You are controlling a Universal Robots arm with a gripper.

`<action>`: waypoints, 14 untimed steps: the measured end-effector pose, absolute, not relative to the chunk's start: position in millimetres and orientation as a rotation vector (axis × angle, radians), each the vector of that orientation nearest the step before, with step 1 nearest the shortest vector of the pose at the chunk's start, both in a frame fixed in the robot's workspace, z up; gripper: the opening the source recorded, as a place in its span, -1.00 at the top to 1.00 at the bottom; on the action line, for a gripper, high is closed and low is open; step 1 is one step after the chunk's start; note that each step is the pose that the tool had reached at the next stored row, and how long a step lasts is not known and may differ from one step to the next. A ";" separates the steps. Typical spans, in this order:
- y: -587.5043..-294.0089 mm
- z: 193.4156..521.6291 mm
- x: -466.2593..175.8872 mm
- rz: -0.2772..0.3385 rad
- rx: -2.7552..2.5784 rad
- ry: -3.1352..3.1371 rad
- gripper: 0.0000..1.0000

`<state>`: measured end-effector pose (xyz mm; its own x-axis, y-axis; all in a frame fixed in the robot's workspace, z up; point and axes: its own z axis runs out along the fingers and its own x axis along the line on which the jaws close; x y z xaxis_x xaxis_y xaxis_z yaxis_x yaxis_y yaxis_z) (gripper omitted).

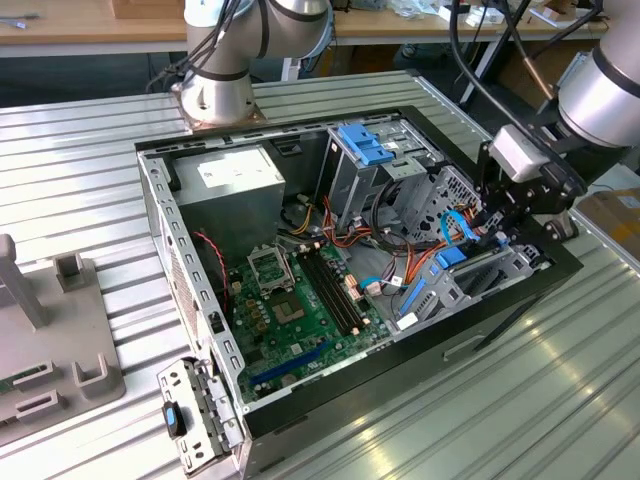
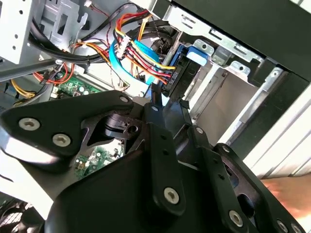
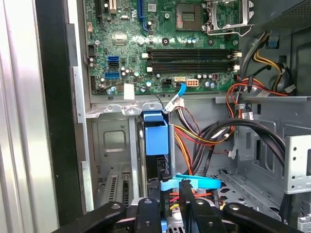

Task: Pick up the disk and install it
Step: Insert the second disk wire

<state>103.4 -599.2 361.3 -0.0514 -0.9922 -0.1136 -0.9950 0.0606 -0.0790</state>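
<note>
1. An open computer case lies on a ribbed metal table; the gripper reaches into its drive bay at the corner on the exterior view's right.
2. The disk stands on edge in a bay slot, straight ahead of the fingertips; its blue carrier shows in the first wrist view, with its near end between the two black fingers.
3. The fingers are set close together, one on each side of the disk's near end; whether they actually pinch it cannot be told.
4. In the second wrist view the fingers point at the blue carrier, which sits against the grey bay wall.
5. Beyond the fingertips the case holds a green motherboard with an empty processor socket and black memory slots.
6. Beside the fingers, bundles of red, orange, yellow and black cables crowd the space next to the slot; a flat light-blue cable crosses just in front of the fingertips.
7. A grey power supply fills the far corner of the case, and a ribbed blue flap tops a second metal cage.
8. Well away from the fingers, a loose metal bracket leans at the case's near corner, and a grey fixture stands on the table.
</note>
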 end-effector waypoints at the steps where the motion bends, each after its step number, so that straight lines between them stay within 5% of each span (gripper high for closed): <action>1: -599.3 362.5 103.2 0.030 -2.063 2.183 0.40; 14: -576.0 384.6 90.4 -0.002 -2.062 2.178 0.40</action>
<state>90.4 -576.0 384.6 -0.0492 -0.9936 -0.1021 -0.9934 0.0593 -0.0986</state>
